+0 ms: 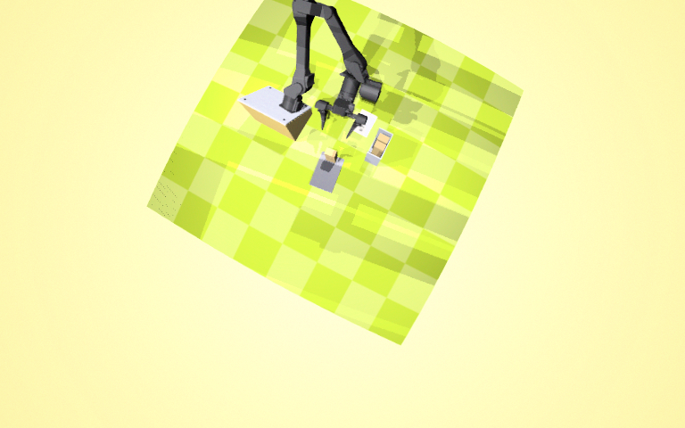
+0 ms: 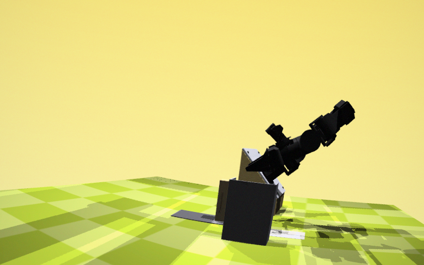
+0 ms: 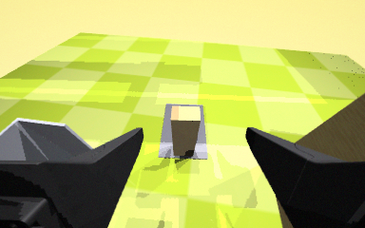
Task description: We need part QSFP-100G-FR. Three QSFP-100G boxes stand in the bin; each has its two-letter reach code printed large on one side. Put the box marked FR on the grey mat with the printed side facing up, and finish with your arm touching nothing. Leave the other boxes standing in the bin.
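One tan box point(image 1: 330, 154) point(image 2: 220, 200) point(image 3: 185, 138) stands upright on the grey mat point(image 1: 323, 181) point(image 2: 187, 215) point(image 3: 203, 138), near the mat's edge on the arm's side. Faint dark marks show on its upright side in the exterior view, too small to read. Its top and the side facing the wrist camera show no letters. Two more tan boxes point(image 1: 381, 141) stand in the grey bin point(image 1: 373, 159) point(image 2: 250, 212) point(image 3: 52, 138); their codes are hidden. My gripper point(image 1: 335, 133) point(image 3: 194, 132) is open and empty, above the floor and short of the standing box, which shows between the fingers in the wrist view.
A white card point(image 1: 366, 123) point(image 2: 296, 233) lies on the floor behind the bin, partly covered by the gripper in the top view. The arm's wedge-shaped base with a pale top point(image 1: 268, 103) point(image 2: 250, 170) stands left of the gripper in the top view; its wooden side point(image 3: 337, 125) shows at the wrist view's right.
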`<state>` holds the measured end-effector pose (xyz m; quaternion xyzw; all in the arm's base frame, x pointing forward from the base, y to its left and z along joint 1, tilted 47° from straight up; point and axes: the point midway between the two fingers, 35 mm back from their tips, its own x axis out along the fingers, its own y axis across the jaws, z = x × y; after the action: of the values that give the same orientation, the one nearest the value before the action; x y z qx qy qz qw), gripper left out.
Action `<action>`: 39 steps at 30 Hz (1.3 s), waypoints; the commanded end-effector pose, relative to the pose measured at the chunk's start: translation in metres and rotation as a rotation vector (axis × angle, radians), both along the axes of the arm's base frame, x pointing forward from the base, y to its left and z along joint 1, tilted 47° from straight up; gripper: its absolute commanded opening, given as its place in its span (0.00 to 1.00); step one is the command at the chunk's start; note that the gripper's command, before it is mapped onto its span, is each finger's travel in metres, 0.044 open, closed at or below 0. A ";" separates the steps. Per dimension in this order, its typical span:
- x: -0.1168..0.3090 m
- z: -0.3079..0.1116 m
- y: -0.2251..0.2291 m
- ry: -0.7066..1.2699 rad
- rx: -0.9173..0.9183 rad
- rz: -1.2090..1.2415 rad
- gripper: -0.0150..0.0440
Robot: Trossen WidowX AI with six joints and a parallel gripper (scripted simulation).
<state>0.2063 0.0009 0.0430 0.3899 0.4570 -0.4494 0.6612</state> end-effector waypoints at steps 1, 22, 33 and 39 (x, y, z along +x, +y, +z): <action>-0.007 0.010 0.010 0.002 0.002 -0.028 1.00; -0.010 -0.007 0.032 0.004 0.005 -0.032 1.00; -0.013 -0.019 0.044 0.004 0.005 -0.032 1.00; -0.014 -0.023 0.048 0.004 0.005 -0.032 1.00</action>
<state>0.1938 0.0479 0.0238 0.3995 0.4540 -0.4564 0.6527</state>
